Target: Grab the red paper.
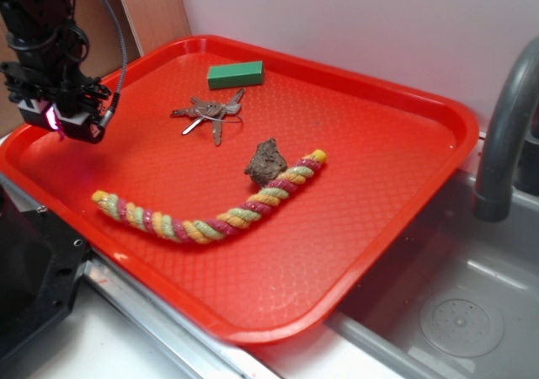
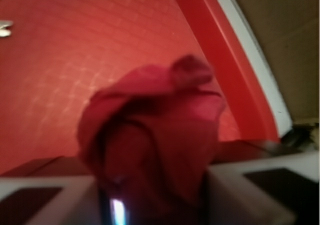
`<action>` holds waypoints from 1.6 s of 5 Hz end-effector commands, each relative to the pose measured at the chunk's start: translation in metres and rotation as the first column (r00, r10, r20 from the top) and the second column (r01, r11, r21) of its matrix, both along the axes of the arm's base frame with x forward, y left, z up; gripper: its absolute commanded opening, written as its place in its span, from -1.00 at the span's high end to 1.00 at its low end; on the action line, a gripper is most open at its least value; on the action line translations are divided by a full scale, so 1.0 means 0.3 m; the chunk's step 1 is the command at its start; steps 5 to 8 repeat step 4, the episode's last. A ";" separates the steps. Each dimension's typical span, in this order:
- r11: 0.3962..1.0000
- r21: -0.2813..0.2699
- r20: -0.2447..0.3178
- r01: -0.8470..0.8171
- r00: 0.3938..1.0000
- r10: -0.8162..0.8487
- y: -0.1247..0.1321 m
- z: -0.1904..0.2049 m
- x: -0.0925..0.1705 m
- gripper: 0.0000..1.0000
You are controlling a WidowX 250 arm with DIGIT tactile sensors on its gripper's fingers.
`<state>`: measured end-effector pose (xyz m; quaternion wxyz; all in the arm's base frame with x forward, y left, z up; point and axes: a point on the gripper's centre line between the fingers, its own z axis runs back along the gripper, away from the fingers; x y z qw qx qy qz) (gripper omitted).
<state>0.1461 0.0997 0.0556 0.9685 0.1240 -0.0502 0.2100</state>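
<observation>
The red paper [image 2: 155, 130] is a dark-red wrinkly wad that fills the middle of the wrist view, wedged between my two pale fingers [image 2: 250, 195]. My gripper [image 2: 155, 197] is shut on it, over the red tray [image 2: 75, 60] near the tray's raised rim. In the exterior view my gripper [image 1: 72, 122] hangs above the far left corner of the tray [image 1: 379, 185], lifted off its floor. The wad itself is hidden by the gripper body there, apart from a pinkish spot at its tip.
On the tray lie a key bunch [image 1: 210, 109], a green block [image 1: 236, 74], a brown rock-like lump [image 1: 266, 161] and a coloured twisted rope [image 1: 210, 215]. A steel sink [image 1: 455, 303] and a grey faucet [image 1: 505, 135] are at the right.
</observation>
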 end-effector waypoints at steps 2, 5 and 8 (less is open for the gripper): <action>0.917 -0.096 0.189 0.388 0.911 -0.366 -0.237 0.527 0.006 1.00; 0.905 -0.158 0.178 0.396 0.912 -0.369 -0.250 0.520 0.033 1.00; 0.905 -0.158 0.178 0.396 0.912 -0.369 -0.250 0.520 0.033 1.00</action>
